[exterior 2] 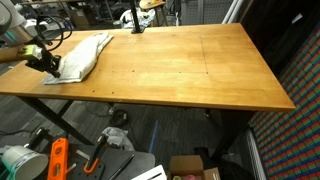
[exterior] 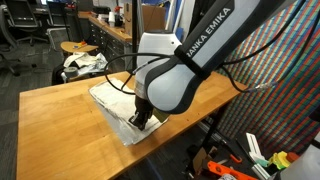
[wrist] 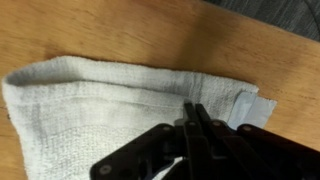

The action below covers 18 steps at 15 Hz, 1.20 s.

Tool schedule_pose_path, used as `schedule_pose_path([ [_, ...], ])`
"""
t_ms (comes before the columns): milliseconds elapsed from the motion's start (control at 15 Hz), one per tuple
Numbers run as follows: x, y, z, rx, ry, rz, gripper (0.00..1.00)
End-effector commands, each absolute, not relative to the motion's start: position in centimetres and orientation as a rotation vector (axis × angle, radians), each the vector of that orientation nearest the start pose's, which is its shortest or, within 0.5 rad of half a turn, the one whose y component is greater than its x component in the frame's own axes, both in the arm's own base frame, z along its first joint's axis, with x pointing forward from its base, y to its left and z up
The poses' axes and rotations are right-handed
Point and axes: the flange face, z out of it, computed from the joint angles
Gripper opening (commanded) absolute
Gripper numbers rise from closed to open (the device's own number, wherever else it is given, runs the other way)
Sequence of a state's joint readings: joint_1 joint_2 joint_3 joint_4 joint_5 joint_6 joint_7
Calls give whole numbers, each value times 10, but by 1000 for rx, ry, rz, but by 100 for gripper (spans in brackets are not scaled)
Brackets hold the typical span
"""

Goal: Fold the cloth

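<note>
Gripper [wrist: 196,112]: you have the jaws pressed together, pinching the cloth [wrist: 100,100] near its edge.
Cloth: you see it lying wrinkled on the table [exterior 2: 180,70], at one end, close to the table's edge.

The robot arm [exterior: 215,32] has white capitals along the black part of its casing in an exterior view. They read "ANKA EMIKA", with the start of the word cut off. At that view's left edge, office chairs stand on the floor. No other writing is legible.
</note>
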<state>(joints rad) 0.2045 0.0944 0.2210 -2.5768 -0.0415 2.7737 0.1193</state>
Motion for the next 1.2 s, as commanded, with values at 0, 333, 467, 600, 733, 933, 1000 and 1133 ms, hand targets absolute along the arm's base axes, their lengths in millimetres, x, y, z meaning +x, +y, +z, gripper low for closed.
schedule_pose_path([
  [0,413,201,249,-3061,-511,-143,5],
  [333,406,215,255,-3046,-518,-154,5],
  [467,404,220,258,-3034,-516,-170,5],
  [600,400,222,258,-3026,-516,-173,5],
  [733,399,225,259,-3017,-503,-185,5],
  [933,399,226,262,-3005,-477,-199,5],
  [1000,401,225,262,-3007,-465,-193,5],
  [1133,408,225,266,-2996,-435,-212,5],
])
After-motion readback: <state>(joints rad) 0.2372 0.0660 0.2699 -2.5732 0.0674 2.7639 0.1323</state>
